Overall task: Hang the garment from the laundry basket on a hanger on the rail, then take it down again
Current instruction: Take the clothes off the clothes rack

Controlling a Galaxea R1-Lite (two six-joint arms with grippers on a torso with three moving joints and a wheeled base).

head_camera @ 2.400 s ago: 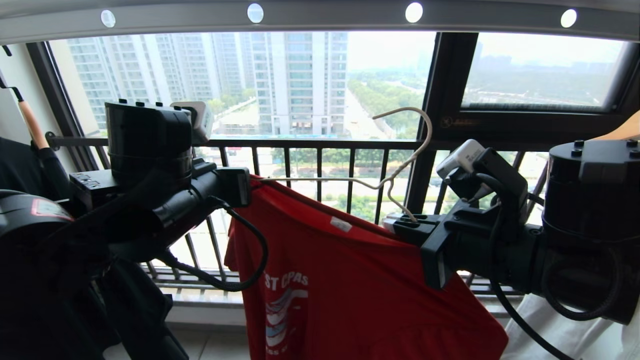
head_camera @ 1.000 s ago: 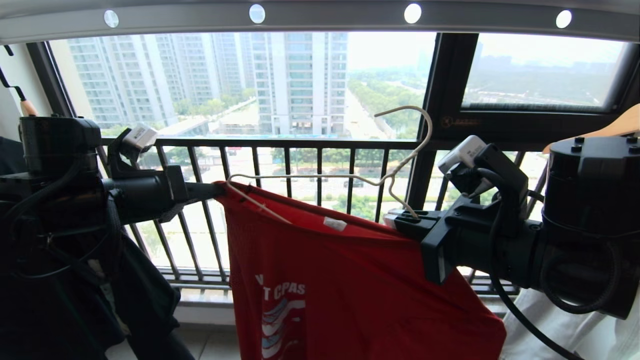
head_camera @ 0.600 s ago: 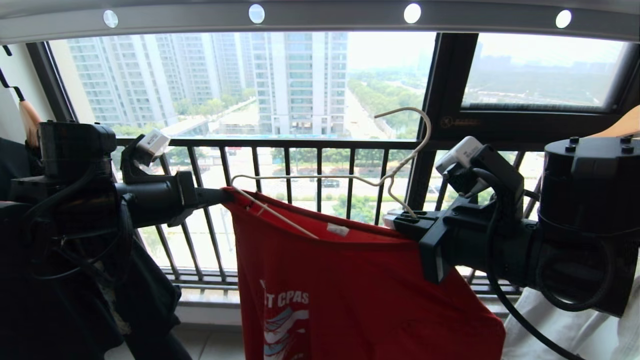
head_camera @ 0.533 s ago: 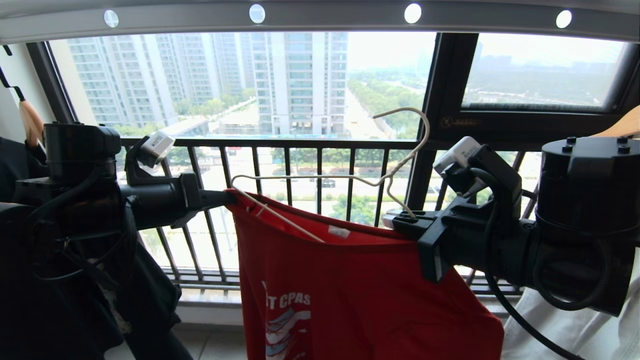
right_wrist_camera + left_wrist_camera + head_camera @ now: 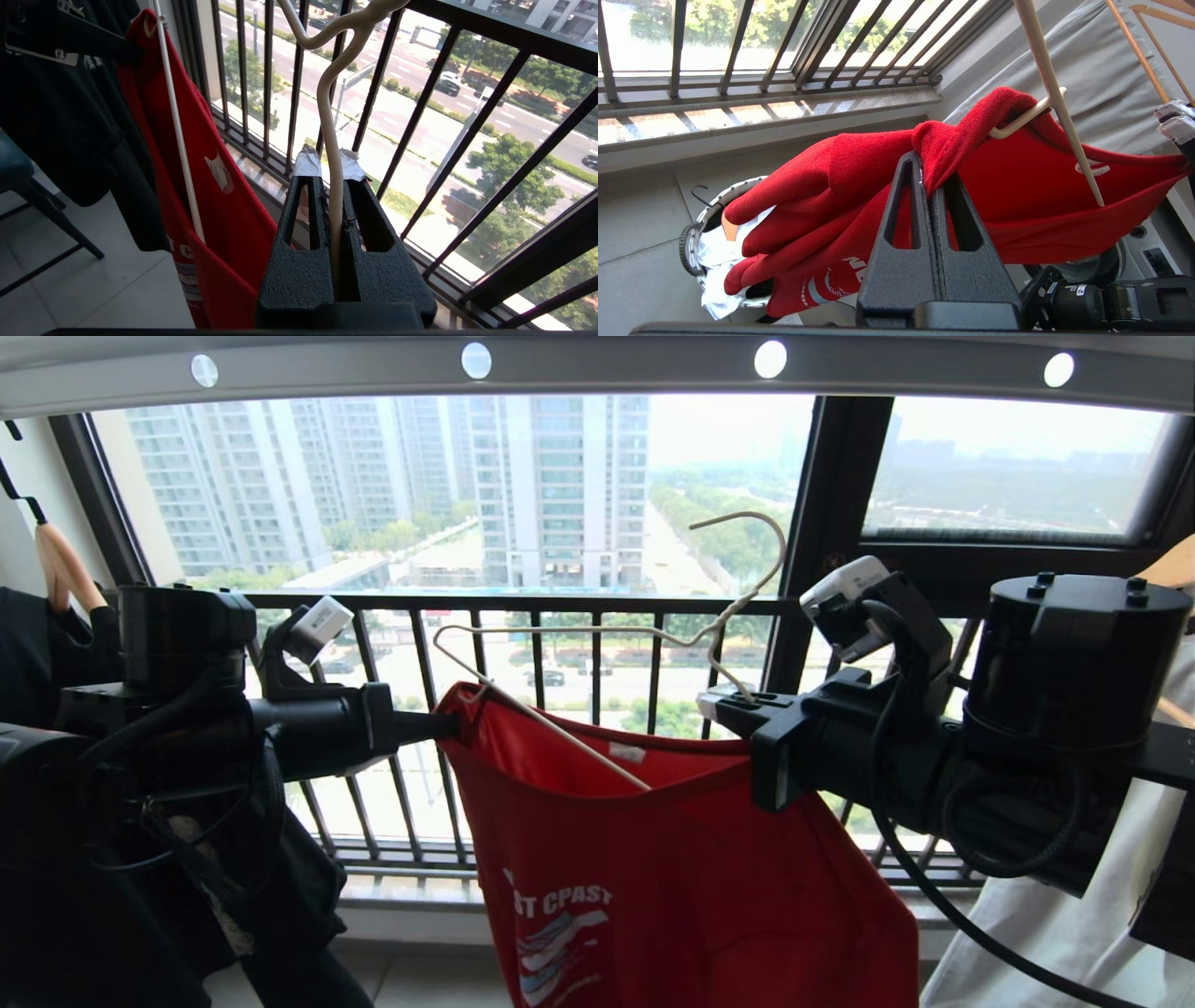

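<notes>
One red shirt (image 5: pixel 672 859) hangs below the rail (image 5: pixel 597 369) on one wire hanger (image 5: pixel 597 633). Two grippers hold it: left gripper (image 5: pixel 927 186) jaws clenched on the shirt's shoulder, right gripper (image 5: pixel 331 163) jaws clenched on the hanger's neck.

Both arms reach in level from the sides, high up. The left gripper (image 5: pixel 446 721) is squeezed tight on a bit of the red T-shirt (image 5: pixel 691 877). The right gripper (image 5: pixel 714 705) is pinched tight on the wire hanger (image 5: pixel 597 633).
</notes>
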